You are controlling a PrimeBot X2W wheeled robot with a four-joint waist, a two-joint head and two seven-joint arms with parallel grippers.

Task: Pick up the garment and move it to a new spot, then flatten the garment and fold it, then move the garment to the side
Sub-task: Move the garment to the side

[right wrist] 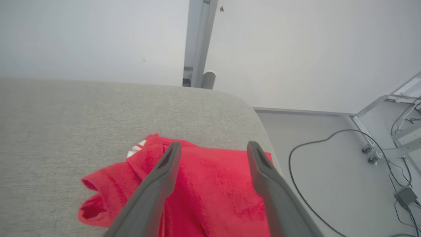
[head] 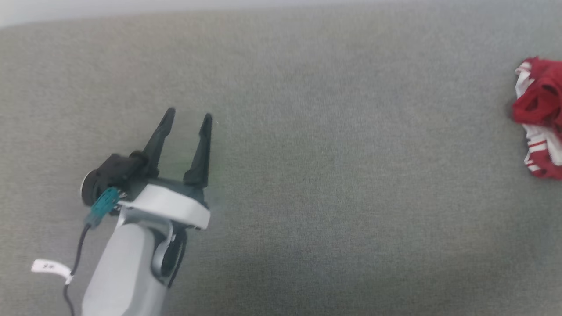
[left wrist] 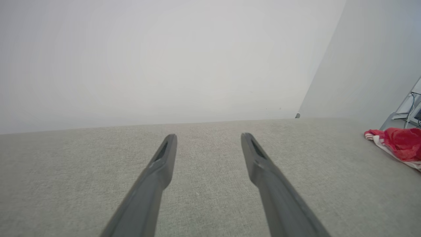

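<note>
Left gripper (head: 189,113), lower left, hangs jaws wide and empty above the grey cushion (head: 307,175). At far right the garment (head: 539,114) lies bunched, unfolded: seemingly the moving step, flattening next, needing a pinch on an edge. Right gripper (right wrist: 213,144) spreads wide over it, gripping nothing.

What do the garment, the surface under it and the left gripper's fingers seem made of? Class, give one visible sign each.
The garment: soft red cloth, perhaps fleece or terry; it crumples and looks napped. The surface: grey matte woven fabric, upholstery-like; fine weave shows. The fingers of the left gripper: dark, smooth, matte, probably moulded plastic.
</note>
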